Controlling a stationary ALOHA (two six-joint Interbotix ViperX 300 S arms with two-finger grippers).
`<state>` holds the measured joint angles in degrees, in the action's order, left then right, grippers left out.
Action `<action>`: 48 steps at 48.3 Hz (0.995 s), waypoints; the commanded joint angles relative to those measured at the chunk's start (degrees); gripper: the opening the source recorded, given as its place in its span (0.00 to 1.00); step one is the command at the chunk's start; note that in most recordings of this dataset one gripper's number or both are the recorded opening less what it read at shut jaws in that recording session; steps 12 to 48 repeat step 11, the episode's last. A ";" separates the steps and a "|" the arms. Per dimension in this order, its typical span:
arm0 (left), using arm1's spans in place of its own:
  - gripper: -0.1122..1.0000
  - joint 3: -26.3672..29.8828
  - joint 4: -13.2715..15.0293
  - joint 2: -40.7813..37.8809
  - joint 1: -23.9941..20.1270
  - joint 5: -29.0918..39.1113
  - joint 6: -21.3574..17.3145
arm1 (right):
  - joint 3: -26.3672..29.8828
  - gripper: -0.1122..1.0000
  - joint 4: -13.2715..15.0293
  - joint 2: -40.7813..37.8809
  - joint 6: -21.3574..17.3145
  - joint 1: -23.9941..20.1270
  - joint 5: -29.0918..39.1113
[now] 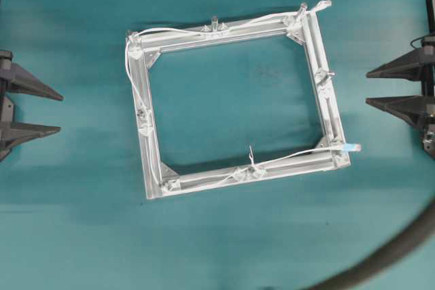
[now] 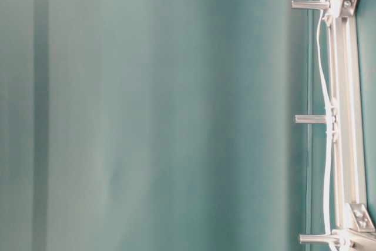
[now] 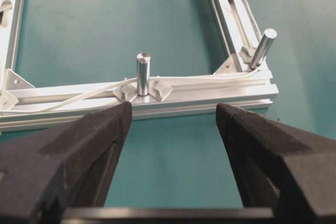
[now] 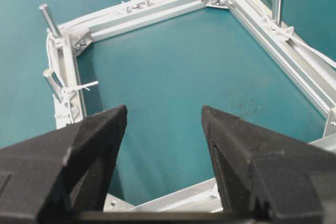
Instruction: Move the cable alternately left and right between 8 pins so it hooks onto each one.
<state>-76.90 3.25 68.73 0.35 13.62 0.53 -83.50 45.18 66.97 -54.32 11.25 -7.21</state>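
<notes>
The square silver frame [image 1: 319, 66] lies mid-table with upright pins such as the far-rail one [image 1: 214, 22] and the near-rail one [image 1: 251, 154]. The white cable [image 1: 177, 30] runs along the far, left and near rails; its light-blue plug [image 1: 351, 147] rests at the near right corner. My left gripper [image 1: 61, 112] is open left of the frame, apart from it. Its wrist view shows the gripper [image 3: 173, 109] empty, facing a pin [image 3: 143, 73] with the cable [image 3: 79, 97] passing it. My right gripper [image 1: 368, 87] is open right of the frame. It hangs empty [image 4: 164, 109] over the bare table.
A thick dark grey hose [image 1: 387, 256] curves across the near right corner of the teal table. In the table-level view, three pins, one in the middle [image 2: 311, 119], stand up from the frame [image 2: 343, 86] with the cable [image 2: 322, 57] beside them.
</notes>
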 commanded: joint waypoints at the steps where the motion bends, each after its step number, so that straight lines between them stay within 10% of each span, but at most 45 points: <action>1: 0.78 0.62 -0.18 -0.35 0.26 -0.26 0.26 | 0.62 0.67 0.00 -0.26 -0.09 -0.09 -0.18; 48: 0.78 0.62 -0.18 -0.35 0.18 -0.26 0.26 | 0.44 0.67 0.00 -0.35 -0.09 -0.09 0.35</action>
